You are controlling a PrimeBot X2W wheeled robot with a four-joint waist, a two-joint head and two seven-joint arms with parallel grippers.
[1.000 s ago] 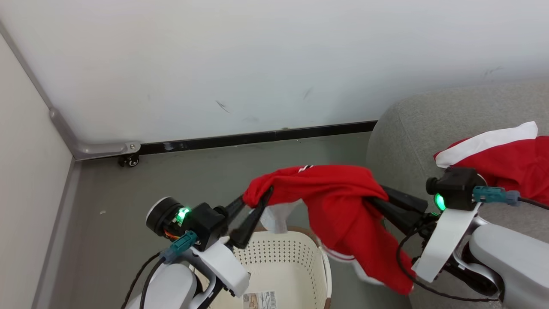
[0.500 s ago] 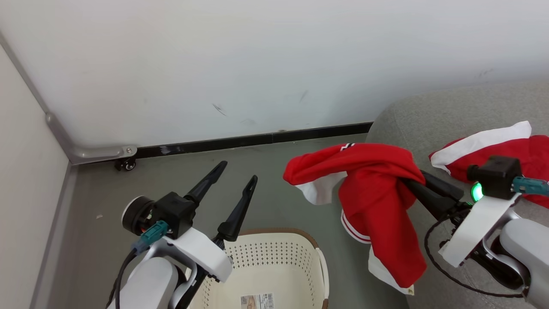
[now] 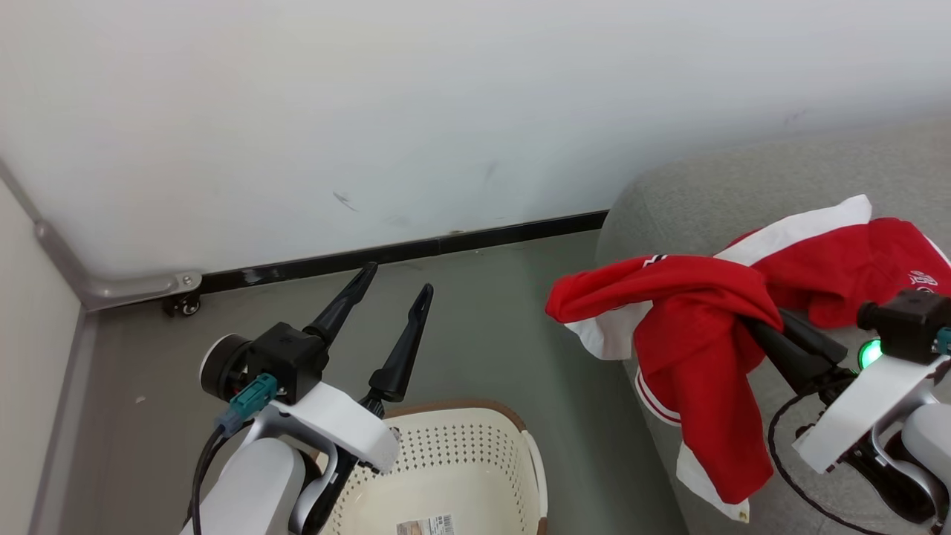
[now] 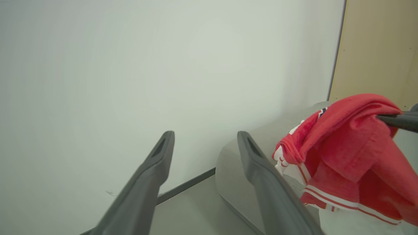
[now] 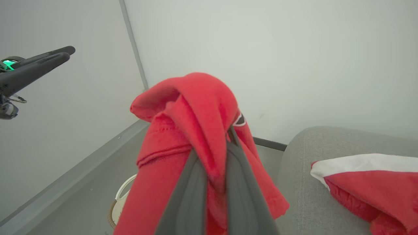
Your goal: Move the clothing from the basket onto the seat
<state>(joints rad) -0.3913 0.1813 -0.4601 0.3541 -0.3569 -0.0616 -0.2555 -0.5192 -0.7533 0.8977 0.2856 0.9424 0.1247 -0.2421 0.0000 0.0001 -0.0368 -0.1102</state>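
The right gripper [image 3: 758,327] is clamped tight on 1 red garment [image 3: 691,312], which is bunched over its fingers and hangs limp against the front corner of the grey seat [image 3: 713,193]. White trim and thin white stripes edge its lower hem, and a white panel shows under its left fold. A 2nd red garment [image 3: 839,260] with a broad white band lies crumpled on the seat just behind it. The left gripper [image 3: 397,281] is spread wide and holds nothing, above the cream perforated basket [image 3: 461,446].
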